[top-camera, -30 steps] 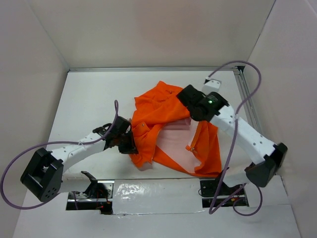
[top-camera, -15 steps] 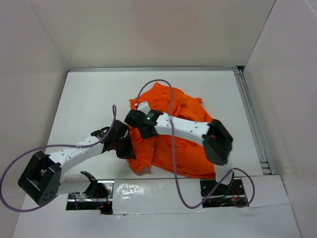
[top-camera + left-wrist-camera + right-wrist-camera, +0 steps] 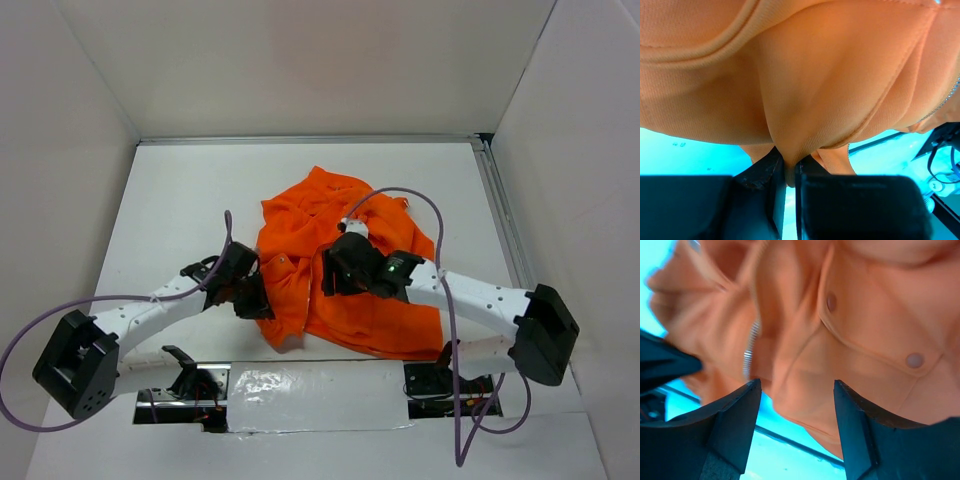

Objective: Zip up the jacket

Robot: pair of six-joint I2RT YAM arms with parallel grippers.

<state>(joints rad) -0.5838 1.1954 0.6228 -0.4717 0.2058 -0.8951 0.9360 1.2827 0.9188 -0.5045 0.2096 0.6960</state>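
The orange jacket (image 3: 300, 215) lies crumpled in the middle of the table, its front panels folded over each other. My left gripper (image 3: 254, 298) is at the jacket's left hem, shut on a fold of orange fabric (image 3: 788, 167). My right gripper (image 3: 330, 272) hovers low over the middle of the jacket, open, with nothing between its fingers (image 3: 746, 405). In the right wrist view, a short stretch of silver zipper (image 3: 751, 352) runs just above the left finger, and a flap pocket with two snaps (image 3: 914, 360) lies to the right. More zipper teeth (image 3: 952, 95) show at the right edge of the left wrist view.
A metal rail (image 3: 505, 215) runs along the table's right side. White walls close in the back and both sides. A foil-covered strip (image 3: 290, 385) and the arm bases sit at the near edge. Purple cables (image 3: 410, 195) loop above the right arm.
The right arm swung from the back right across the jacket, pulling the panel over the pale lining, then opened and let go. The left gripper kept its hold at the hem.
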